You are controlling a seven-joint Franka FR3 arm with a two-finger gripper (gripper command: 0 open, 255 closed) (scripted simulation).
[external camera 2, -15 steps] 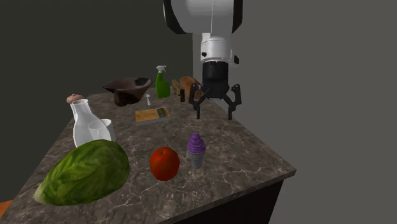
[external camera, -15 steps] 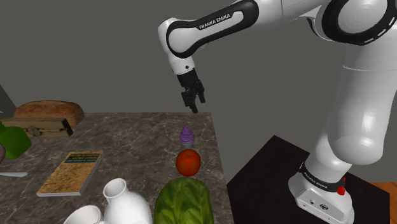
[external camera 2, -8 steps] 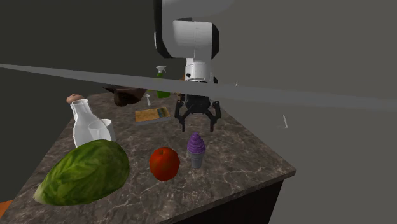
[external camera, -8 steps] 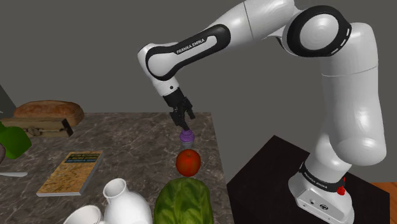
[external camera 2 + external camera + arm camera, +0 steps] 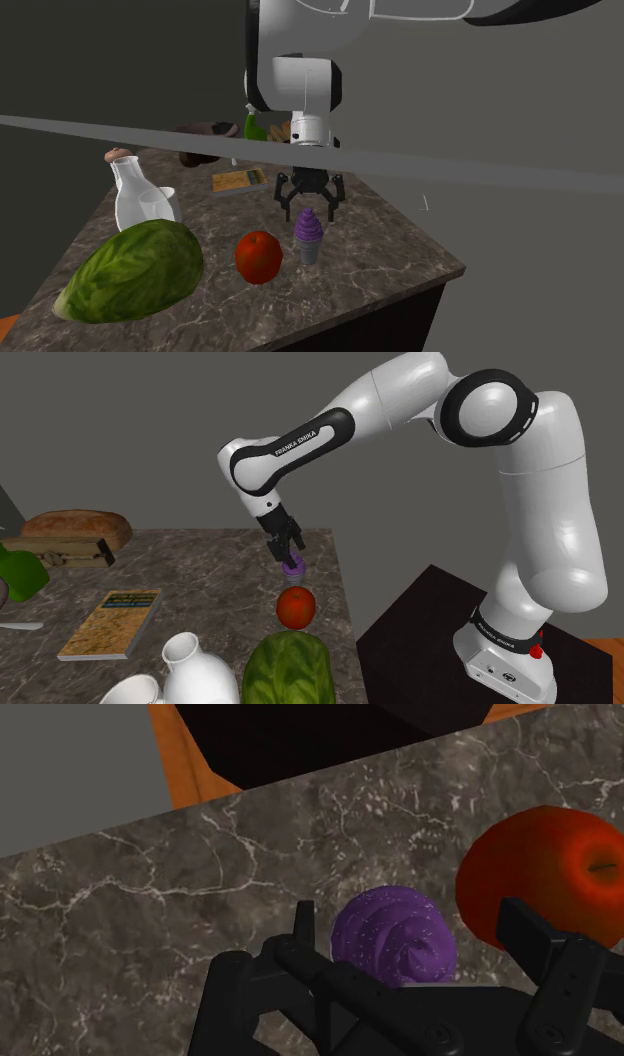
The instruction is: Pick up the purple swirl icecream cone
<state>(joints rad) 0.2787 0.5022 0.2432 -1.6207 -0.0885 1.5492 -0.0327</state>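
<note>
Purple swirl icecream cone [image 5: 294,565]: it stands upright on the dark marbled bench [image 5: 200,567], near the bench edge at 3 o'clock in the shoulder view. A purple swirl sits on a small grey base.
Claw [image 5: 309,208]: the fingers are spread apart and hold nothing. The claw hangs at 12 o'clock of the cone in the second exterior view, tips about level with the top of the swirl.
Alignment: in the wrist view the swirl lies between the two fingers, and neither seems to touch it.
Neighbour: a red fruit [image 5: 296,608] is just beside the cone, at 6 o'clock of it in the shoulder view and 8 o'clock in the second exterior view.
Step in hand: by my judgement, the last descent before closing.
Doing it well: lower straight down with the swirl centred until the pads flank its widest part or the grey base. Slip the fruit-side finger into the gap without nudging the fruit, close gently, then lift vertically.
Risk: the cone looks narrow-footed, so one finger landing first could tip it toward the nearby edge.
</note>
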